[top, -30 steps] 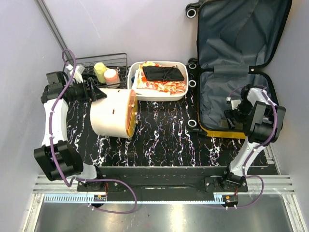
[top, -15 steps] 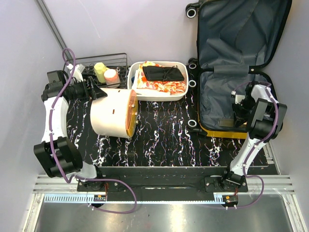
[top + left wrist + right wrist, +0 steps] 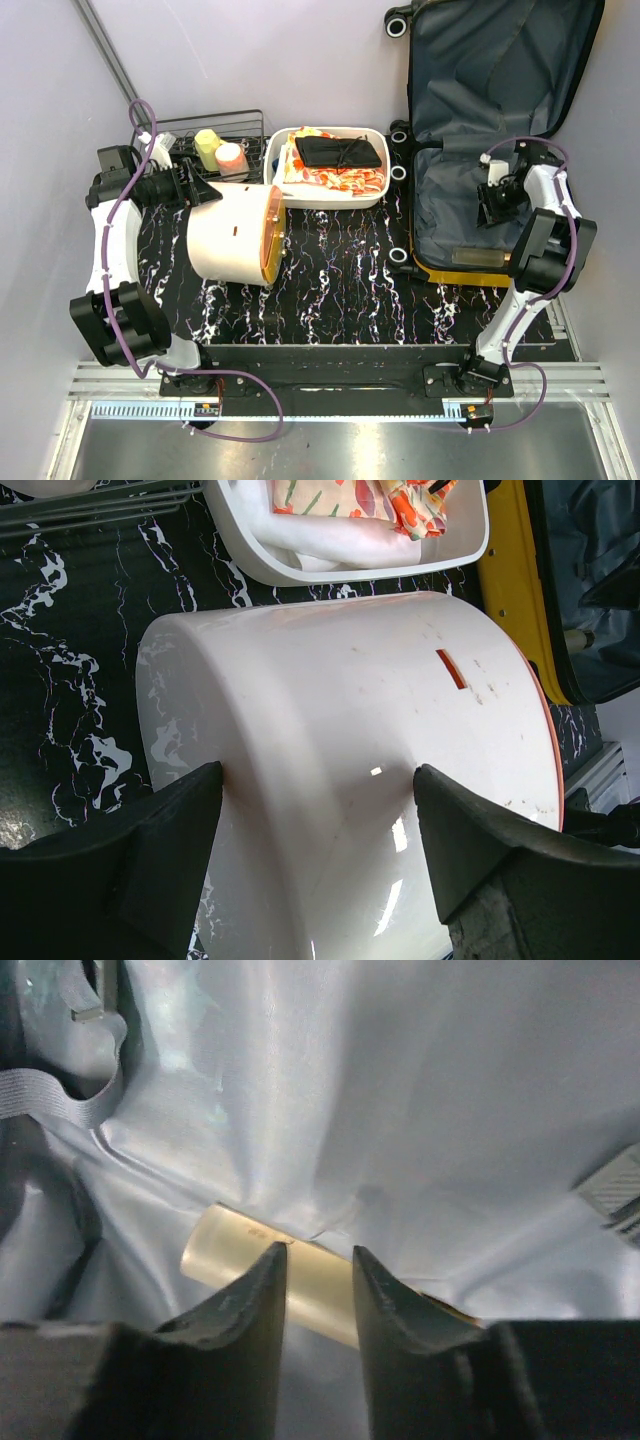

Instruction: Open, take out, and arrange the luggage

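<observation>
The yellow suitcase (image 3: 455,270) lies open at the right, with its dark grey lined lid (image 3: 500,80) propped against the back wall. A cream tube (image 3: 478,257) lies in the lower half near the front rim. My right gripper (image 3: 494,198) hovers inside the lower half, above the lining. Its jaws are narrowly open and empty. In the right wrist view the tube (image 3: 235,1245) lies on the lining below my right gripper (image 3: 318,1252). My left gripper (image 3: 205,190) is open wide against the base of the cream-and-orange round container (image 3: 225,235).
A white tray (image 3: 330,195) of folded clothes and a black pouch stands behind the container. A black wire rack (image 3: 250,120) with small bottles is at the back left. The suitcase's yellow edge (image 3: 510,590) shows in the left wrist view.
My right gripper has moved away from the suitcase's front rim toward the hinge, uncovering the cream tube. The left arm and the container have not moved.
</observation>
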Robot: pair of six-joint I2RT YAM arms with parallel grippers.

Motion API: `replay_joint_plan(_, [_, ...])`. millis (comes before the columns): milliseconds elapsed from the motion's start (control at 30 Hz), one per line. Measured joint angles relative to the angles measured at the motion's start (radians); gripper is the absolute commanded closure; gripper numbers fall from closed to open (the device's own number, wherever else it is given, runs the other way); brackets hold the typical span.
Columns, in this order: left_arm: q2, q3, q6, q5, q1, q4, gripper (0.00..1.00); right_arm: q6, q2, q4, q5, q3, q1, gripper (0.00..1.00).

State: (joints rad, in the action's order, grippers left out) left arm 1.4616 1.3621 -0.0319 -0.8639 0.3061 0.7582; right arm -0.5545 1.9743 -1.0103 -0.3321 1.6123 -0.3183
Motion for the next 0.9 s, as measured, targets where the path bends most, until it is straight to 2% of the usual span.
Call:
replay_joint_plan(133, [0.0,0.0,-0.001,0.0,0.0,0.001,0.21,-0.088,-0.005,-0.004,-0.001,0.035,0.002,0.21])
replay_joint_plan(233, [0.0,0.0,0.0,0.0,0.0,0.001,0.21,-0.206,-0.024,-0.044,-0.001,-0.009,0.002,0.15])
replay_joint_plan(400, [0.001,0.0,-0.001,0.0,0.0,0.001,0.21,-0.429,-0.09,-0.142,0.002,-0.151,0.002,0.11])
replay_joint_plan(533, [0.01,0.006,0.0,-0.005,0.0,0.003,0.21,-0.522,-0.092,-0.084,0.024,-0.219,0.006,0.13])
replay_joint_plan(667, [0.02,0.017,0.0,-0.008,0.001,0.01,0.21,-0.562,-0.083,0.019,0.06,-0.265,0.026,0.27])
replay_joint_plan(700, [0.023,0.02,-0.001,-0.008,0.001,0.011,0.21,-0.562,-0.077,0.031,0.075,-0.273,0.034,0.36])
replay_joint_plan(767, [0.031,0.027,-0.001,-0.009,0.001,0.018,0.21,-0.568,-0.072,0.055,0.09,-0.293,0.046,0.46])
replay_joint_plan(800, [0.033,0.031,-0.001,-0.009,0.001,0.021,0.21,-0.57,-0.072,0.068,0.087,-0.295,0.051,0.59])
replay_joint_plan(833, [0.034,0.031,-0.001,-0.01,0.001,0.022,0.21,-0.577,-0.072,0.07,0.091,-0.295,0.056,0.64])
replay_joint_plan(900, [0.035,0.032,-0.001,-0.01,0.001,0.023,0.21,-0.598,-0.077,0.051,0.095,-0.297,0.062,0.81])
